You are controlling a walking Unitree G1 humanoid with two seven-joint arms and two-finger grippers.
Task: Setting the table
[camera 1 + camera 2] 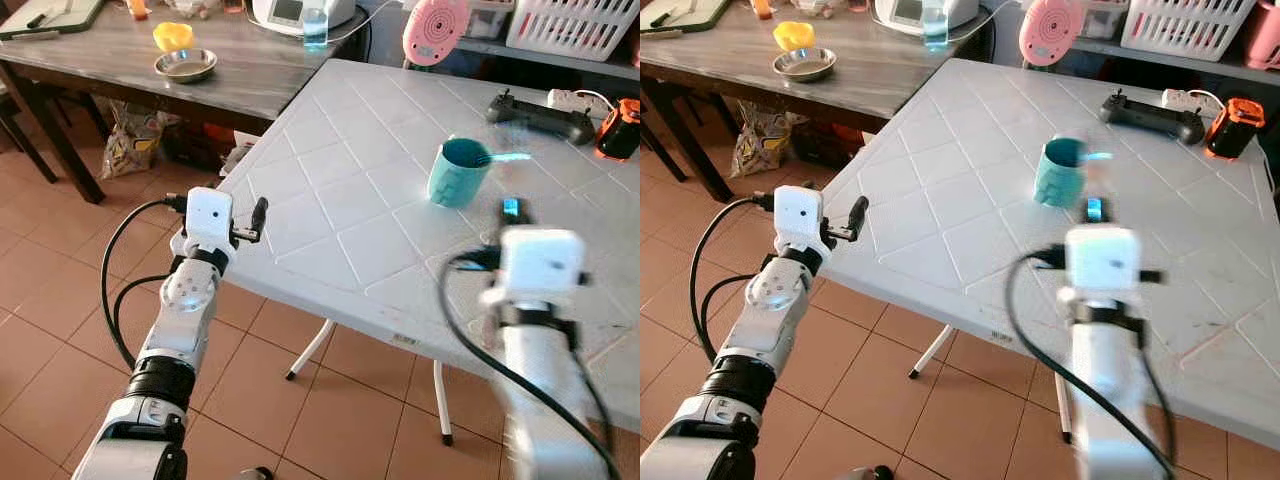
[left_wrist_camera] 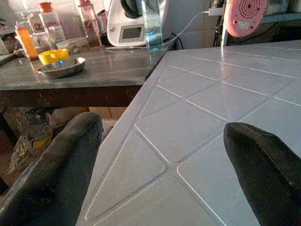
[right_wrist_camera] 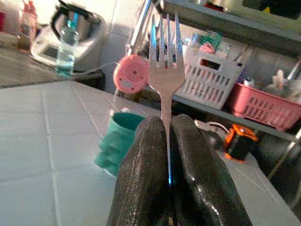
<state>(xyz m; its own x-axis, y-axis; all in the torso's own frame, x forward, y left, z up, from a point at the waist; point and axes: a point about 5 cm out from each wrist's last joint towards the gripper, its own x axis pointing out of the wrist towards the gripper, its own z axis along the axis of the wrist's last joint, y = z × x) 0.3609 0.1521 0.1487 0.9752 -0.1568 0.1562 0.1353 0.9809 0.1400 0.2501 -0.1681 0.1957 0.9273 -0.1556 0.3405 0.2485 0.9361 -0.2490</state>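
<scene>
Here, one fork [image 3: 165,70], one teal cup [image 1: 458,172].

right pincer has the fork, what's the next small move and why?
Probably lower the right pincer toward the bare white table beside the teal cup. The fork is clamped tines-up, above the table, nothing is laid by the cup yet. The left pincer is open and holds nothing.

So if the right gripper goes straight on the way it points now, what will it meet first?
Probably the shelves behind the table. The right gripper, shut on the fork, points across the white table past the right side of the teal cup; the tines would arrive first, though depth is unclear.
</scene>
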